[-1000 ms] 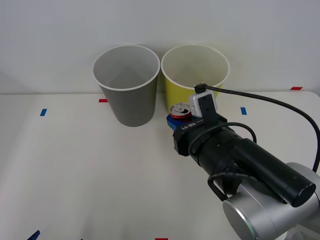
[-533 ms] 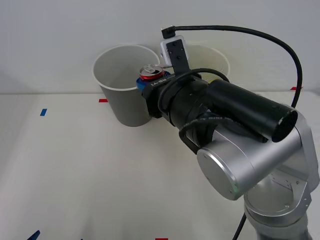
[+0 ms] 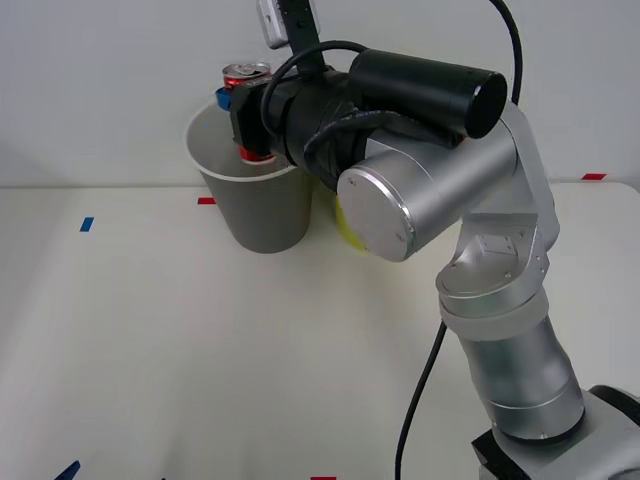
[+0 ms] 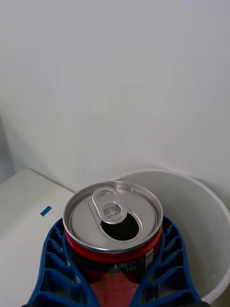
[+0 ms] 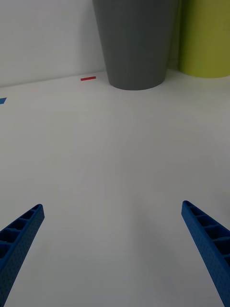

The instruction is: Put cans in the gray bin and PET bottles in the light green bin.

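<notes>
Blue ribbed fingers [image 4: 165, 261] of the right gripper [image 4: 112, 273] pinch the red can [image 4: 113, 228] from both sides, their pads pressed against its painted wall while its silver top with the pull tab and open mouth rises above them. From the front, the right gripper [image 3: 243, 110] holds the can [image 3: 247, 80] upright, raised over the near-right part of the gray bin's white rim [image 3: 232, 175]. Past the fingers in the right wrist view, the gray bin's [image 4: 191, 216] whitish inside opens just beyond and below the can. Beside the gray bin, mostly hidden behind the right arm, stands the light green bin [image 3: 345, 228].

Low over the white worktop [image 5: 115, 158], the left gripper [image 5: 115, 240] has its fingers [image 5: 21, 230] spread wide with nothing between them; ahead of them and close together stand the gray bin [image 5: 134, 43] and the light green bin [image 5: 206, 38], side by side.
</notes>
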Motion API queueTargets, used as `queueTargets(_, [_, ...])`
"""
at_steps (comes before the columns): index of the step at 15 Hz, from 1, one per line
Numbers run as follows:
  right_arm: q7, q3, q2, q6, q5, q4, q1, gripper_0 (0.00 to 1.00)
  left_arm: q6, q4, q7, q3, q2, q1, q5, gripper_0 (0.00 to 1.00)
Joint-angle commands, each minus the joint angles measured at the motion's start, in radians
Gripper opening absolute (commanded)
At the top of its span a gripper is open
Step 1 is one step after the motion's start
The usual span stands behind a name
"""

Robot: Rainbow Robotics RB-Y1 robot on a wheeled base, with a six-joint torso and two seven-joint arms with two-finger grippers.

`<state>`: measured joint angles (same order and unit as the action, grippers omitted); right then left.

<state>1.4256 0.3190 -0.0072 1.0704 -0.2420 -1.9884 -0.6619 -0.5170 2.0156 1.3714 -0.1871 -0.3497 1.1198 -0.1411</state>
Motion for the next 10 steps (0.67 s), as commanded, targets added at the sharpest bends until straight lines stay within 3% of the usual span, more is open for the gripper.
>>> queueTargets(1, [0.004, -0.021, 0.001, -0.066, 0.003, 0.085, -0.050, 0.02, 0.000, 0.000, 0.000, 0.000, 0.000, 0.000, 0.000, 1.00])
queueTargets(7, [0.007, -0.029, 0.003, -0.405, 0.030, 0.376, -0.137, 0.01, 0.000, 0.000, 0.000, 0.000, 0.000, 0.000, 0.000, 1.00])
queueTargets(10, [0.007, -0.029, 0.010, -0.454, 0.069, 0.450, -0.162, 0.01, 0.000, 0.000, 0.000, 0.000, 0.000, 0.000, 0.000, 1.00])
